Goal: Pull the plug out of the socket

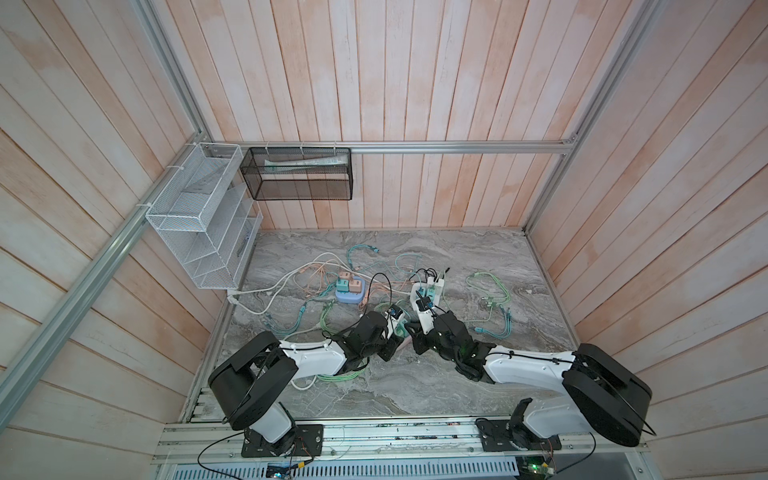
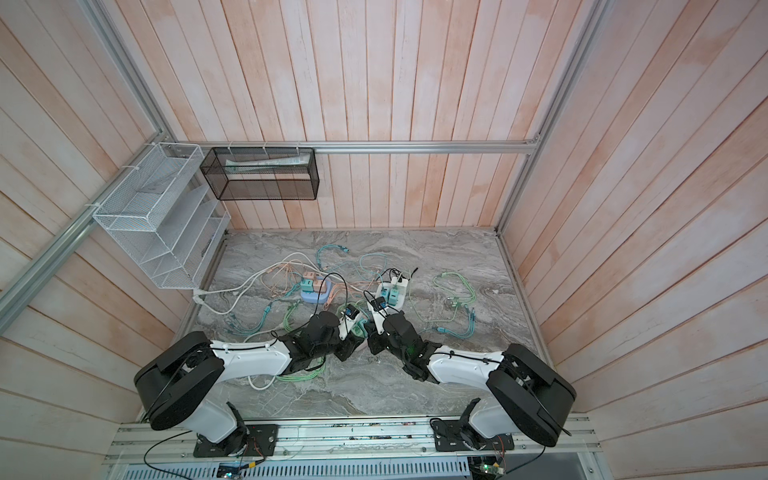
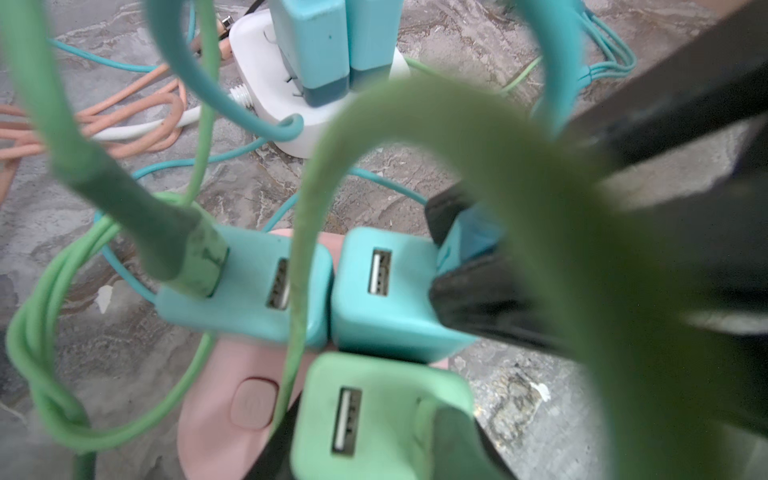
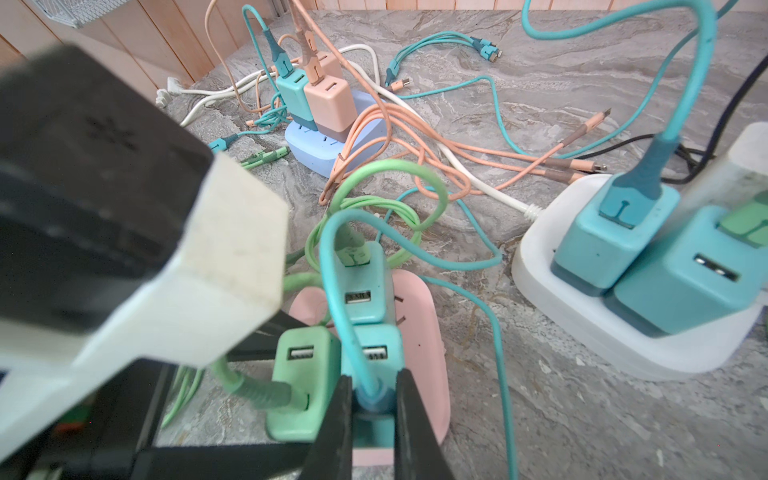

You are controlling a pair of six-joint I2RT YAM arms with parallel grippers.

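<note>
A pink socket strip (image 4: 419, 324) lies on the marble table with a green charger (image 4: 303, 365) and two teal chargers plugged into it. My right gripper (image 4: 374, 411) is shut on the teal cable plug (image 4: 376, 397), which sits in the nearer teal charger (image 4: 380, 349). My left gripper (image 3: 374, 457) is shut on the green charger (image 3: 374, 415), with a black finger on each side of it. In the left wrist view the right gripper's fingers (image 3: 478, 299) clamp the teal plug (image 3: 469, 241). In both top views the two grippers meet over the strip (image 1: 405, 345) and mostly hide it.
A blue strip (image 1: 351, 293) with teal and peach chargers stands behind left. A white strip (image 1: 430, 289) with teal chargers stands behind right. Green, teal, peach and white cables sprawl over the table (image 1: 415, 386). Wire baskets (image 1: 199, 216) hang on the left wall.
</note>
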